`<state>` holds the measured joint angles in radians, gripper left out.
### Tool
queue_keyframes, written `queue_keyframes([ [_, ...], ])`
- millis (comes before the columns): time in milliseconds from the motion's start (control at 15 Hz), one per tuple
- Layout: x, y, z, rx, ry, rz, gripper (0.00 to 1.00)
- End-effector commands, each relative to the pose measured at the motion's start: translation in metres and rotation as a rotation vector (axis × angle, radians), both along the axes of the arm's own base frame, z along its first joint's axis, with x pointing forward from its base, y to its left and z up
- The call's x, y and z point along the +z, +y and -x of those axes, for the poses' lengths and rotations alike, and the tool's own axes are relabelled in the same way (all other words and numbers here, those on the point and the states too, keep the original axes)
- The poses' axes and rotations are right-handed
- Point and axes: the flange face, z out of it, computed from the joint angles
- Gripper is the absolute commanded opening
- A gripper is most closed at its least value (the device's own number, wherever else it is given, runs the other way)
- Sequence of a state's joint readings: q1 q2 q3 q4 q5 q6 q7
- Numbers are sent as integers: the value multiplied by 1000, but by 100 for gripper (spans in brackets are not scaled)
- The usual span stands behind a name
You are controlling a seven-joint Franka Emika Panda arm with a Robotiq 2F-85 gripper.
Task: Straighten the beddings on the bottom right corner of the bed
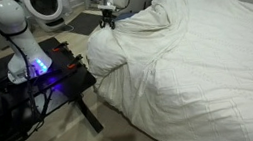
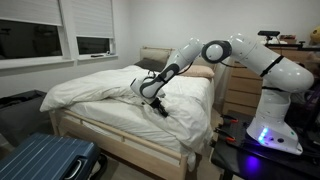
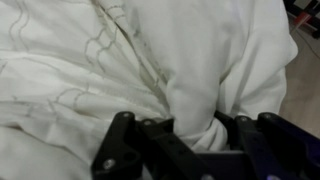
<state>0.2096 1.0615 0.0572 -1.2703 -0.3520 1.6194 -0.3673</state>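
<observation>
While the arm (image 2: 205, 52) reaches over the bed (image 2: 120, 143), its claw (image 3: 192, 130) is clamped tight on a bunched fold of white beddings (image 3: 90, 60) at six o'clock in the wrist view.

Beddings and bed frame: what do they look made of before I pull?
Beddings: soft, matte white fabric, probably cotton or similar; it creases, bunches and shows faint stitched lines. Bed frame: seemingly pale wood with a dull finish, judging by its light tan rails; grain too small to see.
</observation>
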Motion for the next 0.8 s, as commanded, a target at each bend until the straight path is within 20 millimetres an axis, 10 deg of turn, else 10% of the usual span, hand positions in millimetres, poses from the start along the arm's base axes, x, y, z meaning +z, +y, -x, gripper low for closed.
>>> queue_keyframes([
  [0,15,41,13,73,-8,-3,0],
  [733,5,95,38,79,-158,-245,0],
])
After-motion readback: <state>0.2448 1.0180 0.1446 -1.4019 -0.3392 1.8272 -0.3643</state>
